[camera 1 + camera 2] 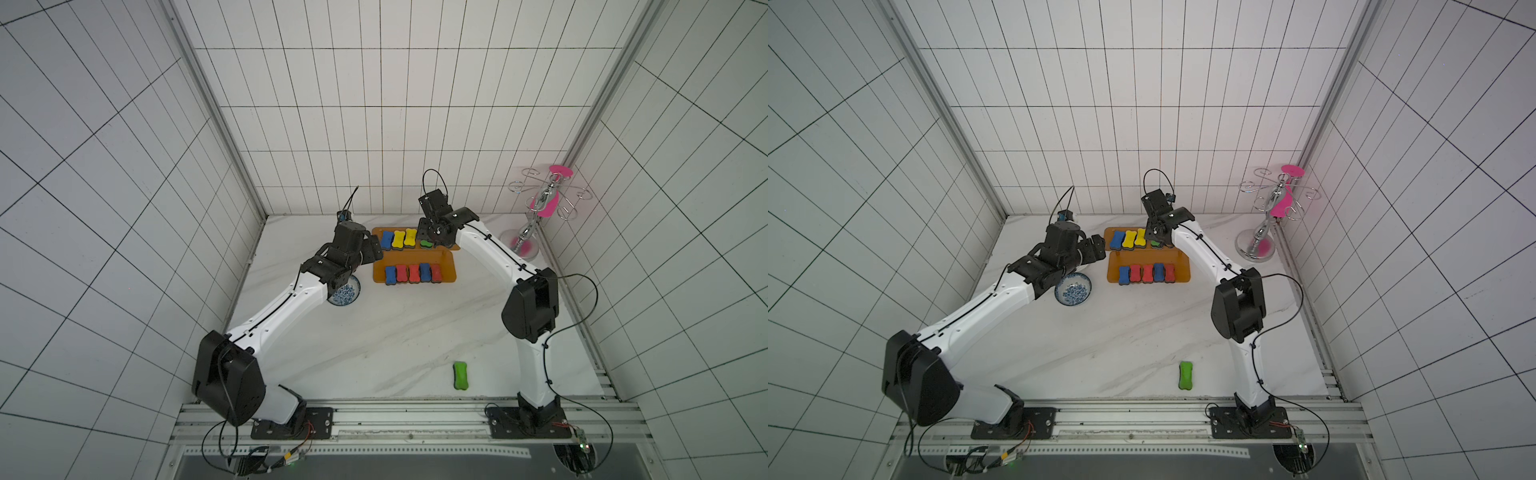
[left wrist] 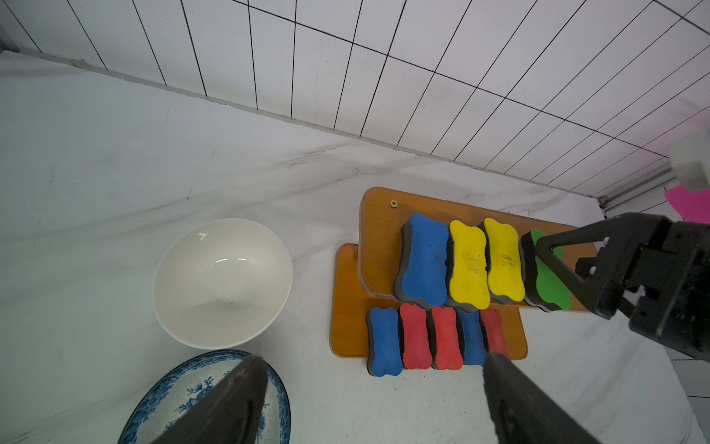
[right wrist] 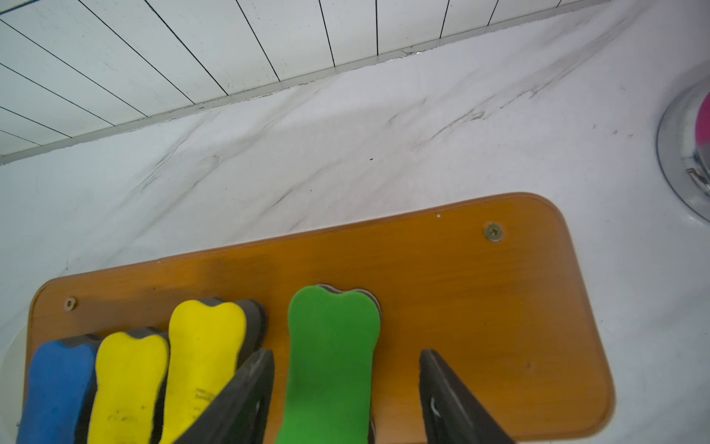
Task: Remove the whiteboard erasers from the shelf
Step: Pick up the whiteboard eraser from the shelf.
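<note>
Well, L gripper (image 2: 374,358) hung left of the shelf (image 3: 480,307), jaws spread wide, empty. Top tier held a blue eraser (image 2: 424,265), two yellow erasers (image 2: 468,269) w/ faint print we couldn't read, and a green eraser (image 3: 332,357). Five lower-tier erasers (image 2: 445,338) sat below, all long axes pointing at the back wall. R gripper (image 3: 345,351) straddled the green eraser, jaws apart, gaps both sides. A second green eraser (image 1: 460,375) lay on the table (image 1: 374,332) near the front.

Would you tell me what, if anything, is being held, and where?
Nothing is held: the right gripper straddles the green eraser with gaps on both sides; the left gripper is empty.
</note>
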Available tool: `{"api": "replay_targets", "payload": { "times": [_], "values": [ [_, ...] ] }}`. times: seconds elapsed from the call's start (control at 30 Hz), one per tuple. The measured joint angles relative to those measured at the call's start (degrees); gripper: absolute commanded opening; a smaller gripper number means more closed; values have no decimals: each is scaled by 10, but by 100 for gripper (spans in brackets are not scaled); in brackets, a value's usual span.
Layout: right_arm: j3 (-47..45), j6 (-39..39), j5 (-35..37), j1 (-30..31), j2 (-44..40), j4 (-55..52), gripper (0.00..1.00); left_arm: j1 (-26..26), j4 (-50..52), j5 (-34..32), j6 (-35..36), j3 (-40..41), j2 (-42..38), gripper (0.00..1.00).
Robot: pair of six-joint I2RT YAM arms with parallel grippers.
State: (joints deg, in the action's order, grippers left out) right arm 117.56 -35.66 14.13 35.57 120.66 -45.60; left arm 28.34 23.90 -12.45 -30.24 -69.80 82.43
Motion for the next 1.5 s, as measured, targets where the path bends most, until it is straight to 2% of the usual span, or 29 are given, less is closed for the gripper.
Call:
{"api": "replay_targets", "payload": {
  "times": [0.5,0.6,0.87,1.0,1.1,1.3,1.4,1.5],
  "values": [
    [37,3,16,7,42,-15,56,0,-1,-2,-3,14,-3,92],
    [38,9,23,9,47,-15,49,0,-1,-2,-2,16,-3,92],
    [39,17,21,12,45,-17,17,0,-1,-3,-3,17,-3,92],
    [16,20,13,17,26,-18,13,1,4,-3,-2,19,-8,92],
    [-61,20,15,35,-36,-10,13,1,9,-2,-3,34,-30,92],
    [-316,-16,31,127,-265,25,13,1,20,3,-2,66,-79,92],
    [-451,-70,29,194,-360,33,13,1,21,5,-1,81,-99,92],
    [-569,-142,14,262,-404,46,13,1,22,7,1,93,-115,92]
  ]
}}
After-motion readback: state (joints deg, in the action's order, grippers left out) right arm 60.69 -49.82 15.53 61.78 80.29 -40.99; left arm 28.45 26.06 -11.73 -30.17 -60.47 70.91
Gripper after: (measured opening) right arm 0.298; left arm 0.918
